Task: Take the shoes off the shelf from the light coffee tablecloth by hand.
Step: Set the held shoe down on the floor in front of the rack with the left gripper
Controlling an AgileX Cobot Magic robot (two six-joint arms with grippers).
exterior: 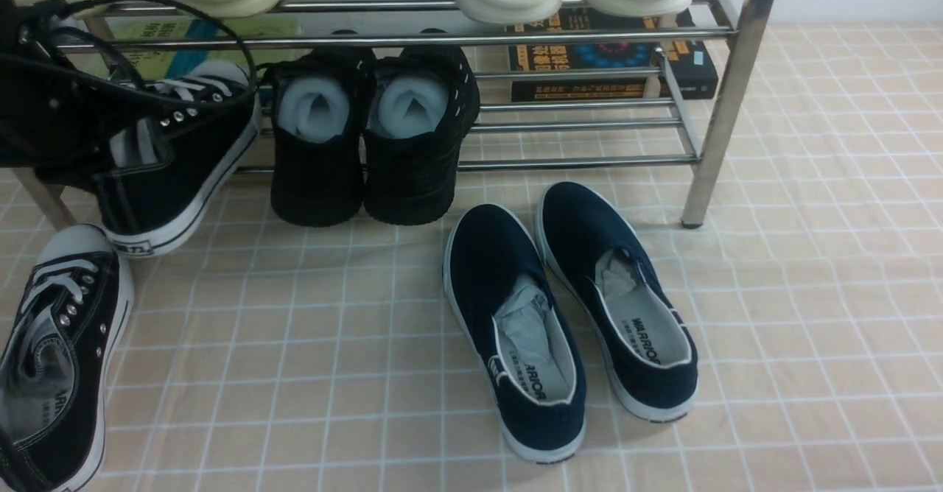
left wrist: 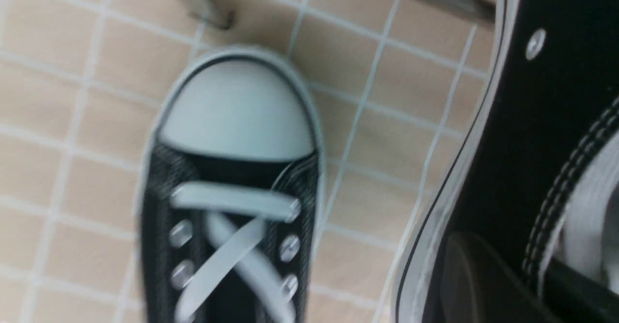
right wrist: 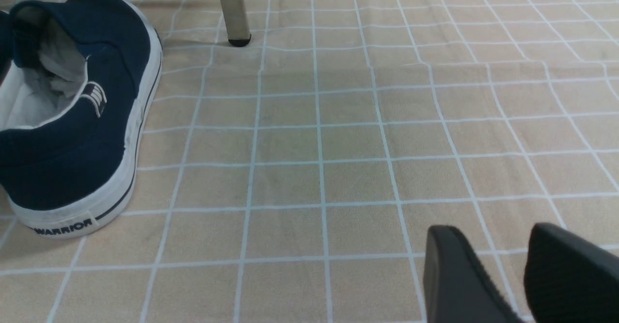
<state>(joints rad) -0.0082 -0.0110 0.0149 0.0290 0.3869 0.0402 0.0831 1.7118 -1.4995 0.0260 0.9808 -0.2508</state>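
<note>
Front view: at nine o'clock, a sneaker (exterior: 184, 175) is pinched by the left pincer (exterior: 110, 142), tilted against the shelf (exterior: 589, 160). Withdrawal is judged underway; a pull-back toward the mate (exterior: 59, 359) at seven o'clock is needed.

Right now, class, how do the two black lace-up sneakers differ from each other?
The tilted sneaker is tipped toe-up at the shelf; the flat sneaker lies sole-down on the cloth. The left gripper pinches the tilted sneaker's side; nothing touches the flat sneaker. Both are black with white laces, toe caps and soles.
</note>
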